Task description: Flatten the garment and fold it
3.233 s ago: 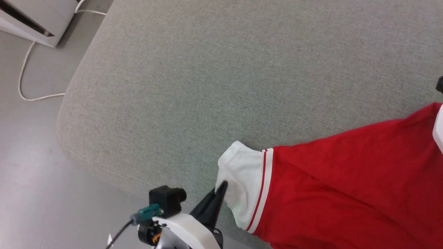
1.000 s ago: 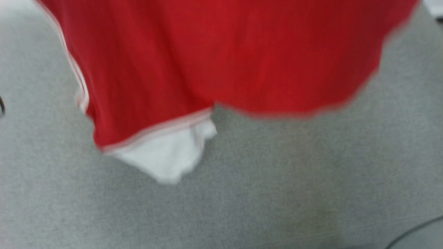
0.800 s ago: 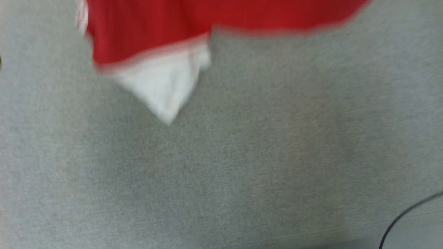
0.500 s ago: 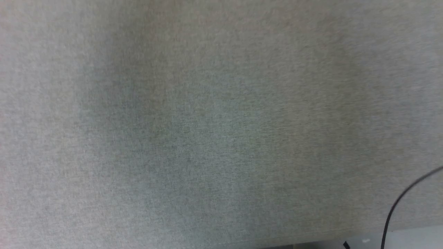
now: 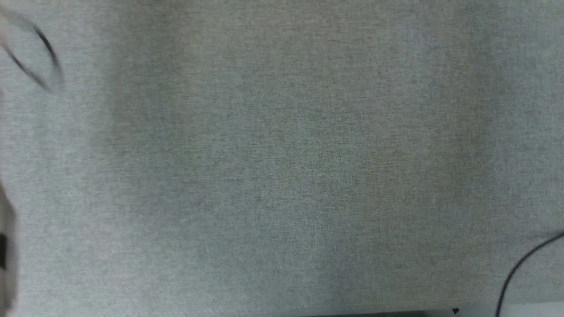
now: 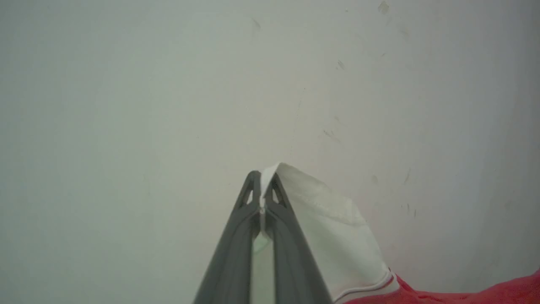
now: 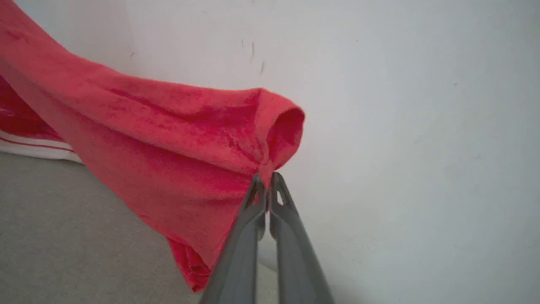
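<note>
In the left wrist view my left gripper (image 6: pixel 262 177) is shut on the tip of the garment's (image 6: pixel 333 236) white sleeve, held up against a pale background. Red-striped trim and red cloth trail off at the lower right. In the right wrist view my right gripper (image 7: pixel 265 179) is shut on a bunched edge of the garment's (image 7: pixel 168 139) red body. That cloth hangs off to the left, above the grey fabric surface (image 7: pixel 63 236). A strip of white-and-red trim shows at the far left.
The head view looks down on the grey fabric surface (image 5: pixel 282 158). A black cable (image 5: pixel 520 268) curves in at the lower right. A blurred dark shape (image 5: pixel 44 57) sits at the top left and a pale blur (image 5: pixel 6 246) at the left edge.
Over the last second the red garment slid up and out of the top of the head view. A blurred dark shape has come in at its top left.
</note>
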Motion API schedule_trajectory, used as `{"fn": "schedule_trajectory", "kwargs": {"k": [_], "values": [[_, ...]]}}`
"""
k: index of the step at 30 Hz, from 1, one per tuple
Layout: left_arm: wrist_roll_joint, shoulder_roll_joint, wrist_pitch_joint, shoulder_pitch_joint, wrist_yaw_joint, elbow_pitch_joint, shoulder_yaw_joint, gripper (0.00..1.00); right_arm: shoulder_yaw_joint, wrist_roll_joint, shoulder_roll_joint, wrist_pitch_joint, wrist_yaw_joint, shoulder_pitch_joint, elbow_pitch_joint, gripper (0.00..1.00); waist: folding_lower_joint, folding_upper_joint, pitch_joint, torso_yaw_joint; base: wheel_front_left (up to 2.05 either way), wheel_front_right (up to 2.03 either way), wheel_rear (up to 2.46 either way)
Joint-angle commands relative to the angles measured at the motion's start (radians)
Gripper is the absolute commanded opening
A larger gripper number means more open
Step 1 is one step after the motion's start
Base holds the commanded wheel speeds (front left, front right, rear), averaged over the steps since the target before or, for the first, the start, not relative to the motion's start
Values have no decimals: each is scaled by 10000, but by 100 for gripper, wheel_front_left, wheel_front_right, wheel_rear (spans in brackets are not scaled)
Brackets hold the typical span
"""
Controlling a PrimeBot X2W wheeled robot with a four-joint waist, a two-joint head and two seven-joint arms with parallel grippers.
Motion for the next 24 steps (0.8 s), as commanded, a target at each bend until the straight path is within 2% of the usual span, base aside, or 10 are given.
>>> {"fn": "schedule_trajectory", "kwargs": {"k": [1, 5, 12, 19, 24], "values": [[305, 18, -48, 590, -44, -76, -195, 0, 54, 61, 55, -195, -23, 333, 135, 0, -2, 0, -307, 115, 0, 0, 0], [1264, 69, -61, 2965, 239, -582, -1018, 0, -96, 736, 406, -710, -23, 1599, 403, 0, -2, 0, -1062, 331, 0, 0, 0], [1026, 46, 359, 6992, 453, -1428, -1809, 0, 847, 948, 63, -1003, -23, 4508, -23, 0, -2, 0, -2912, 812, 0, 0, 0], [431, 948, 2004, 10194, 919, -2952, -2243, 0, 1906, 1726, -763, -699, -23, 7214, -882, 0, -2, 0, -4467, 1181, 0, 0, 0], [133, 1738, 3147, 11826, 1405, -4407, -2403, 0, 1635, 2365, -1593, -538, -23, 8442, -1800, 0, -2, 0, -5122, 1402, 0, 0, 0]]}}
